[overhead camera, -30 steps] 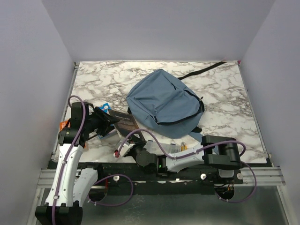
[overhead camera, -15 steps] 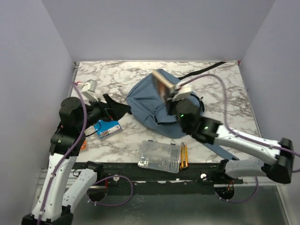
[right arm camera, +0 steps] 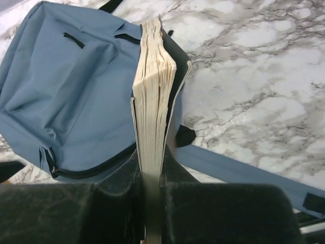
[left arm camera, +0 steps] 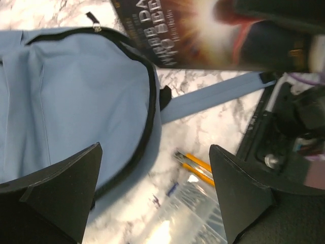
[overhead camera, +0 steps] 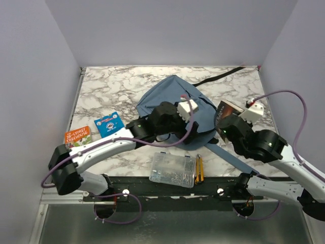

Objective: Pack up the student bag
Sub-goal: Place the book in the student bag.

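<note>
The student bag (overhead camera: 172, 104) is a blue-grey backpack lying flat mid-table, its black zip line (left arm camera: 147, 86) running along its near edge. My left gripper (overhead camera: 165, 124) hangs over that near edge, open with nothing between its fingers (left arm camera: 61, 193). Just right of the bag, my right gripper (overhead camera: 223, 122) is shut on a thick dark-covered book (overhead camera: 226, 109), held spine-down with the page edges (right arm camera: 152, 96) facing up. That book (left arm camera: 203, 35) also shows beyond my left gripper (left arm camera: 155, 147). In the right wrist view the bag (right arm camera: 66, 86) lies under and left of the right gripper (right arm camera: 152, 162).
A clear plastic box (overhead camera: 172, 170) and orange-handled pliers (overhead camera: 198, 170) lie at the table's near edge. An orange book (overhead camera: 77, 136) and a blue booklet (overhead camera: 109, 123) sit at the left. A blue-grey strap (right arm camera: 238, 170) trails right of the bag, a black strap (overhead camera: 218, 77) behind it.
My left arm has swung from the left side over the bag and its gripper has opened. My right arm has carried the book from above the bag to its right side.
</note>
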Available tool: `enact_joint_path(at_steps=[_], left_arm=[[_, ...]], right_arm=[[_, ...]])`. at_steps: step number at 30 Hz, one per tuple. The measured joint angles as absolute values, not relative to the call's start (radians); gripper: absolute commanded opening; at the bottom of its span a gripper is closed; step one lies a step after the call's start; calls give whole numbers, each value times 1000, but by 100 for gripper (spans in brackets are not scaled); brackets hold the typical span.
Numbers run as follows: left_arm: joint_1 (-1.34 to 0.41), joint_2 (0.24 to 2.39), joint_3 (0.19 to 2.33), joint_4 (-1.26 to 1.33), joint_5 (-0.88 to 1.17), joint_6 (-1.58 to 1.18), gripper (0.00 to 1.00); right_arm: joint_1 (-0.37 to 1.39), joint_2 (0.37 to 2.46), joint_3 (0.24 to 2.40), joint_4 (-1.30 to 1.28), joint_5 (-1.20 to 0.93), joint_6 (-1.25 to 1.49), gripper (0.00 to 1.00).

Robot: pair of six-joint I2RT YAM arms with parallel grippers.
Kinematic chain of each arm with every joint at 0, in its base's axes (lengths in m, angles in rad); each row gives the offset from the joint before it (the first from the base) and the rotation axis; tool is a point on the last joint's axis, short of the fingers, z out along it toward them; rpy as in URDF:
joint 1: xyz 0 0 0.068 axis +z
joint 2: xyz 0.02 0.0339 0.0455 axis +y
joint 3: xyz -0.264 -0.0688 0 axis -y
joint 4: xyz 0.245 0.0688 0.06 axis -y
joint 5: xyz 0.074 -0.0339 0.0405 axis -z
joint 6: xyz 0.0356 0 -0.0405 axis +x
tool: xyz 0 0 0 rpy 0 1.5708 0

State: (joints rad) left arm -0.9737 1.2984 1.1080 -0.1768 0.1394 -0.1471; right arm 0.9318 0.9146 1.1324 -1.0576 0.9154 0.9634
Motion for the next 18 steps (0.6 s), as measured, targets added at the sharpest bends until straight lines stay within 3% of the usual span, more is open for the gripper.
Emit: enact_joint_path(at_steps=[7,18], left_arm=[[-1050,1592,1279,-123,56,29,90],[-1058,1757,1367,-155,36,109,90]], right_arm=[[927,793,1182,-1261,985,1061,1],[927,843,1210,-1272,986,1000,1]])
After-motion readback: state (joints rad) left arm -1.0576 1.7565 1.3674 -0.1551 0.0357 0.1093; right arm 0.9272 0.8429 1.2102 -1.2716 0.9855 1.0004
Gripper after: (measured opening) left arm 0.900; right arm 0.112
